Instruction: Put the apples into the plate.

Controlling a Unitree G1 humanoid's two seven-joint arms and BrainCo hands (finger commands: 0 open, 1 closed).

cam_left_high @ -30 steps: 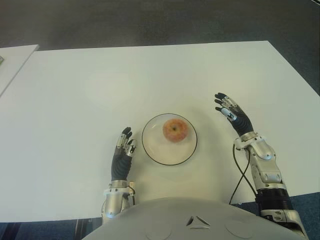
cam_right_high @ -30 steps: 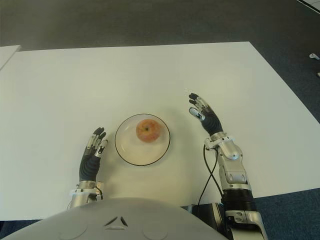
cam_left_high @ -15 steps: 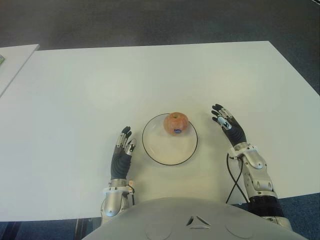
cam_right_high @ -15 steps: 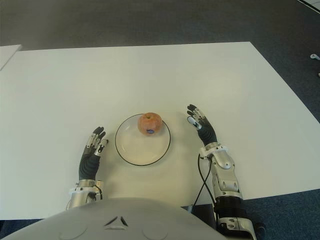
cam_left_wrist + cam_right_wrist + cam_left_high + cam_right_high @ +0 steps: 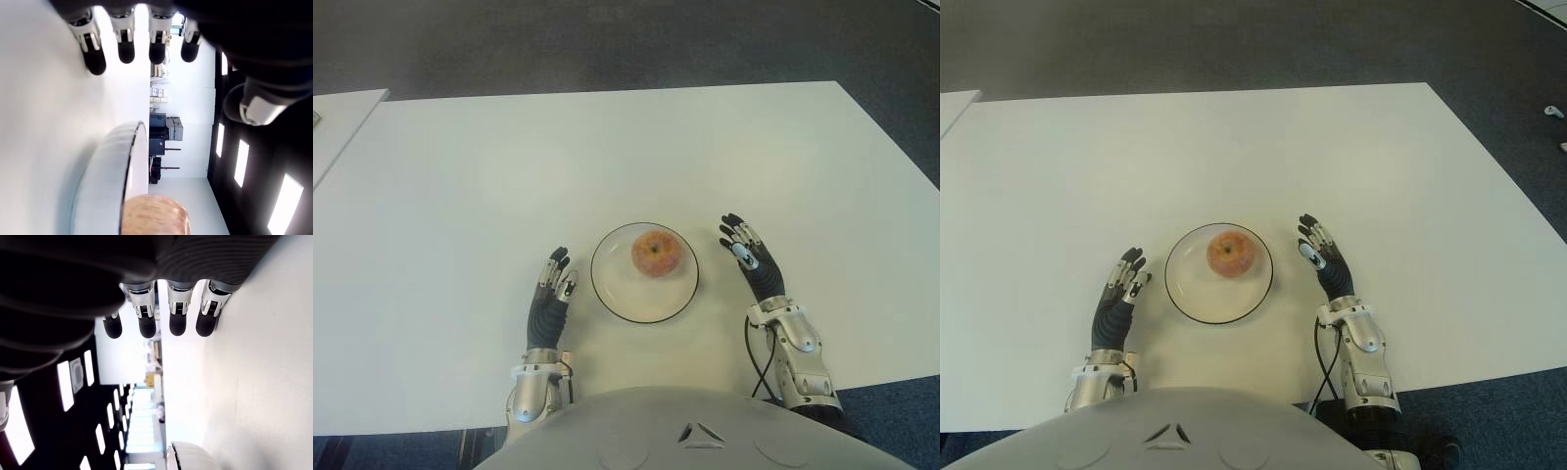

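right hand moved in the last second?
Yes. The right hand has pulled back toward the robot and closer to the plate; it now shows beside the plate's right rim.

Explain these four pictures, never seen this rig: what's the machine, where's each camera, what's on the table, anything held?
It is a humanoid robot with two many-fingered hands. The two wide pictures come from a stereo camera on its head, looking down at a white table. The two close pictures come from cameras on its wrists, looking along each hand's fingers. On the table is a plate with one apple in it. The left hand shows left of the plate, the right hand right of it. Both are open and hold nothing.
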